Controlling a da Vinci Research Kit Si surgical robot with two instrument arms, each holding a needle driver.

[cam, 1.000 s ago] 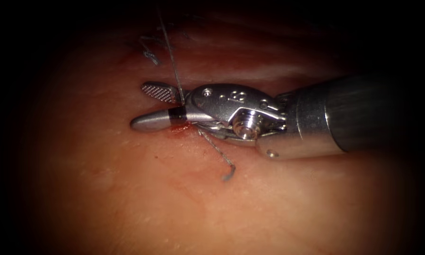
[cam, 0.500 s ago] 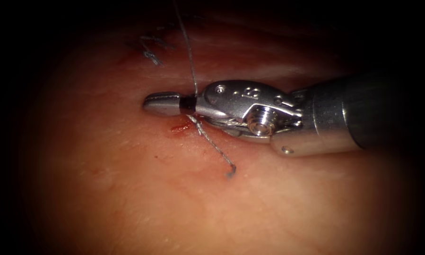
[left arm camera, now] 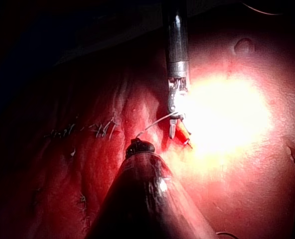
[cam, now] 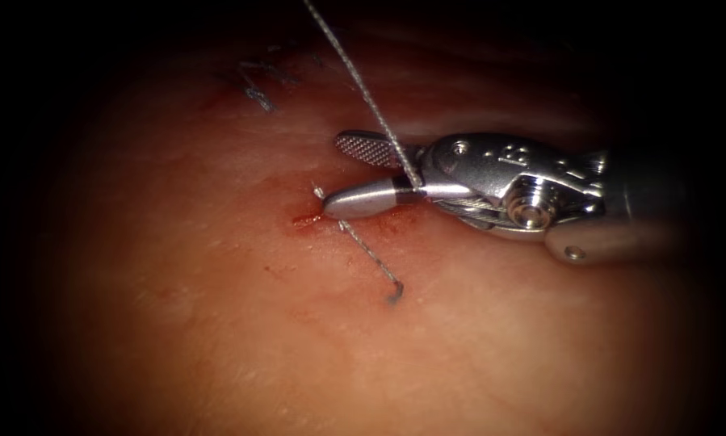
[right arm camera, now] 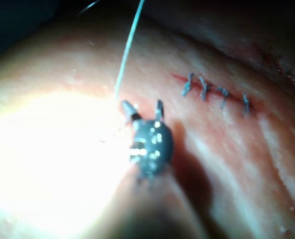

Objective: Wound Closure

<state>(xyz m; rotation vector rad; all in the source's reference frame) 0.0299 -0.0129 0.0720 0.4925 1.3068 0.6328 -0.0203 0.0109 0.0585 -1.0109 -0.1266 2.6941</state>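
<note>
My right tool (cam: pixel 334 173) comes in from the right and lies low over the tissue (cam: pixel 217 339), open, with nothing clamped. The thread (cam: pixel 363 89) drops slanting from above into the gap near the jaws' hinge. Just left of the lower jaw, a short cut end of thread (cam: pixel 371 254) lies across the stitch, beside a spot of red fluid (cam: pixel 304 219). In the right wrist view the right tool (right arm camera: pixel 142 108) stands spread, the thread (right arm camera: pixel 126 50) rising beside one jaw. In the left wrist view the thread (left arm camera: pixel 155 122) runs taut from the right tool (left arm camera: pixel 177 127) to my left tool's tip (left arm camera: pixel 139 146).
Older stitches with short thread ends (cam: pixel 258 93) sit up and to the left of the tool. They form a row of knots (right arm camera: pixel 215 92) along the closed cut, also seen as a stitch line (left arm camera: pixel 87 130). The left arm's dark shaft (left arm camera: pixel 142 204) stands close to the right tool.
The right tool's jaws closed across the thread at the stitch, then opened and drew back to the right. The long strand now leans right, away from the stub left on the tissue.
</note>
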